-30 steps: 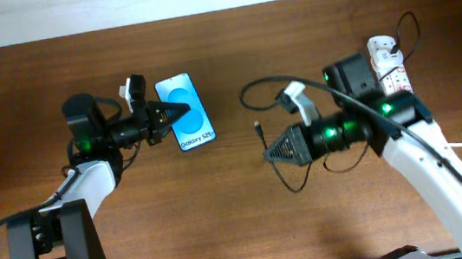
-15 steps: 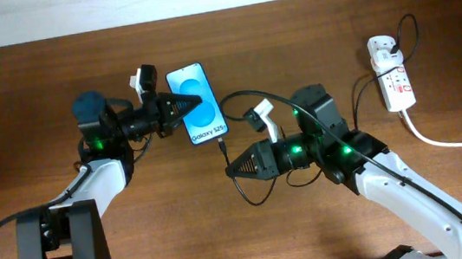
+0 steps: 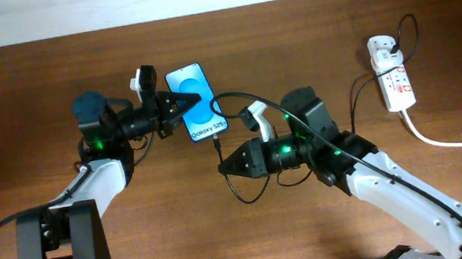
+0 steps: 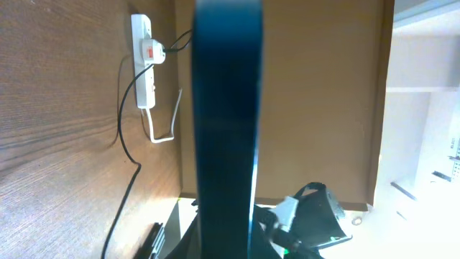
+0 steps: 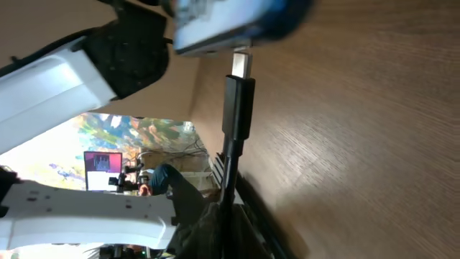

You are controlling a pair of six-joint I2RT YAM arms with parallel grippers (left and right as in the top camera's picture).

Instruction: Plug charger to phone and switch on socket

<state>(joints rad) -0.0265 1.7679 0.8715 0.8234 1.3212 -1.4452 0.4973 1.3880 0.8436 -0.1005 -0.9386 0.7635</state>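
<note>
The left gripper [image 3: 181,108] has its jaws clamped on the phone [image 3: 198,107], with the blue screen showing from above and the text end turned toward the other arm. The right gripper [image 3: 227,168] has its jaws pinched on the charger [image 5: 237,108], whose metal tip sits right at the phone's end; I can't tell if it touches. The socket [image 3: 391,72] lies well apart on the desk [image 3: 139,244], on the right arm's side.

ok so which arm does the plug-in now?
Right. The right tool grips the charger, its plug tip just short of the phone's end. The left tool is occupied holding the phone.
</note>
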